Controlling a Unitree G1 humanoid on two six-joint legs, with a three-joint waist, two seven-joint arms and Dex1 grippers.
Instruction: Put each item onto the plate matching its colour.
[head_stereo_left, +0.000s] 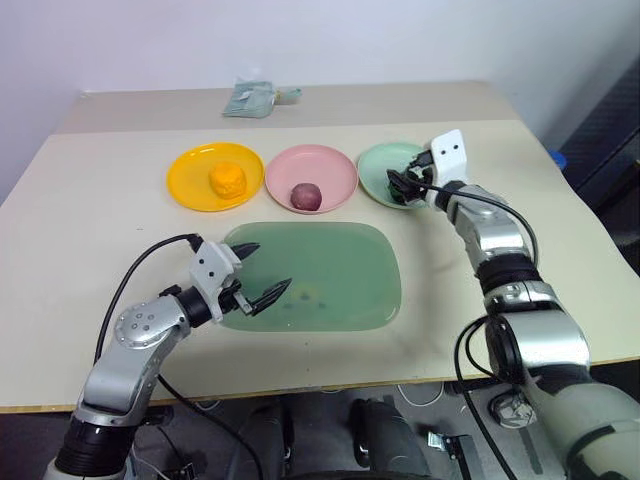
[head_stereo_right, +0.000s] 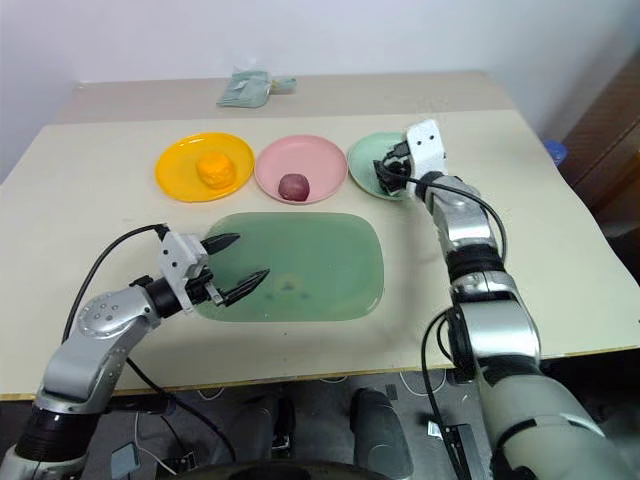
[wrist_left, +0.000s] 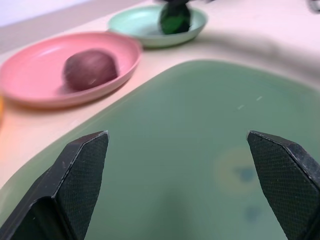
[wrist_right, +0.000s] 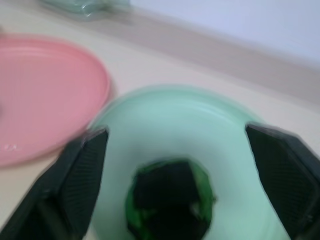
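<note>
A: Near first. Left tool (head_stereo_left: 258, 273) is spread wide, holding nothing, over the near-left edge of the big green tray (head_stereo_left: 340, 290). Tray has nothing on it.

B: Items?

A: Three, small toy foods. Likely light hollow plastic, stiff, smooth, so a bit slippery and apt to roll. I'd pinch each across its widest middle, from above or the side.

B: Where are they?

A: Past the tray, three plates in a row on the worktop (head_stereo_left: 90, 200). Orange item (head_stereo_left: 227, 180) on the yellow plate (head_stereo_left: 190, 185), purple ball (head_stereo_left: 305, 195) on the pink plate (head_stereo_left: 335, 170), green item (wrist_left: 175, 18) on the mint plate (wrist_left: 135, 22).

B: Right tool?

A: Right tool (wrist_right: 175, 165) is wide apart around the green item, which seems to sit loose on the plate; that view is blurry, so I can't rule out contact.

B: Counts?

A: Three items, three plates, one tray, two tools. Also one crumpled pale bag (head_stereo_left: 250, 98) at the far edge.
</note>
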